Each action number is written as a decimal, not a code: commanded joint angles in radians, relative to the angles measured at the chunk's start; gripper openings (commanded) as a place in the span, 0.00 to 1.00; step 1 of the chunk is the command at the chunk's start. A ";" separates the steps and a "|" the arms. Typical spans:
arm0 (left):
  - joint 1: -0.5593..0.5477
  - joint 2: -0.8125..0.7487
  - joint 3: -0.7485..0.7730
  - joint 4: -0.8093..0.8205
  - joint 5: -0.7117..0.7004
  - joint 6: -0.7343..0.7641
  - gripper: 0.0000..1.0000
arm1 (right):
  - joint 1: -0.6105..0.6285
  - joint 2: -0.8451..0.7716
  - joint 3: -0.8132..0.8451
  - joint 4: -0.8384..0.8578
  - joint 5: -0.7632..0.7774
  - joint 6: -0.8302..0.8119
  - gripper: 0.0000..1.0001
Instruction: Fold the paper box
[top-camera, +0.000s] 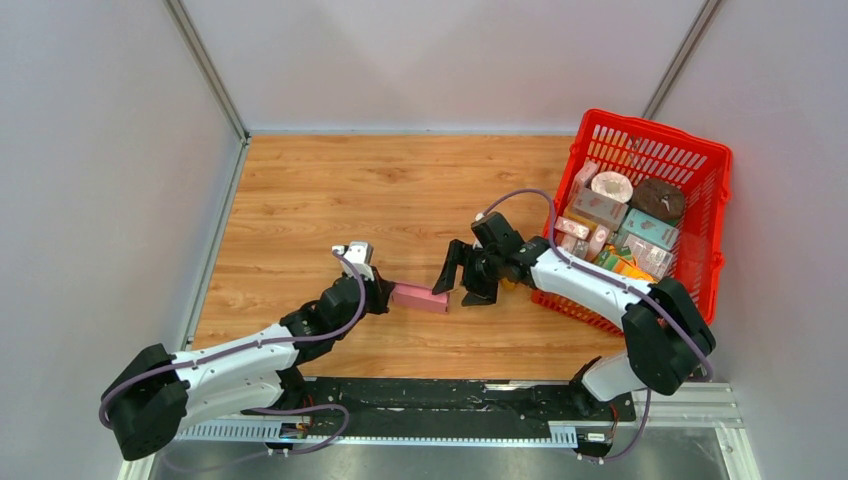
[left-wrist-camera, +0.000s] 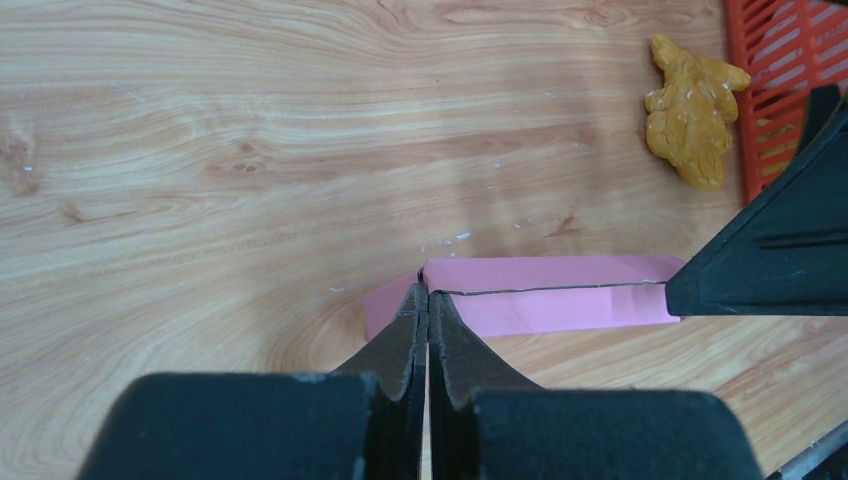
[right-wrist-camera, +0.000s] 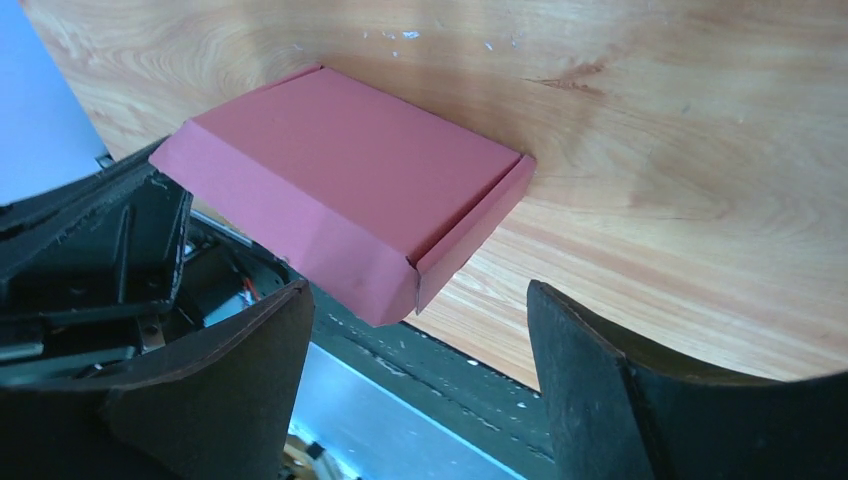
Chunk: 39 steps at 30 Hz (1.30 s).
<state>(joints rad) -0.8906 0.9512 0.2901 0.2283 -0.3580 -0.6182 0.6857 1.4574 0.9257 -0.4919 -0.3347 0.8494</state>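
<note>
Here — a matte pink paper box (top-camera: 420, 297), flat, rectangular.

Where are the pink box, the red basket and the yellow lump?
pink paper box (right-wrist-camera: 350, 190), right wrist view, top face.
red basket (top-camera: 722, 215), top view, right wall.
yellow lump (left-wrist-camera: 693, 110), left wrist view, its middle.

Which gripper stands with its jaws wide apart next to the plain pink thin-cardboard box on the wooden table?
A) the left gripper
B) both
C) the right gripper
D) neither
C: the right gripper shows a wide gap between its black fingers, while the left gripper has its tips pressed together at the end of the pink cardboard box.
</note>
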 joint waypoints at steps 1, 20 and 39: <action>-0.008 0.028 -0.022 -0.260 -0.002 -0.073 0.00 | -0.011 -0.032 -0.008 0.130 -0.004 0.178 0.80; -0.110 0.107 0.127 -0.506 -0.210 -0.314 0.00 | 0.000 -0.100 -0.099 0.319 0.128 0.405 0.87; -0.160 0.196 0.215 -0.561 -0.257 -0.341 0.00 | 0.051 -0.002 -0.137 0.383 0.045 0.522 0.70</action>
<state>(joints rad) -1.0359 1.1076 0.5266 -0.1661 -0.6914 -0.9455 0.7010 1.3952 0.7967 -0.1734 -0.2451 1.3228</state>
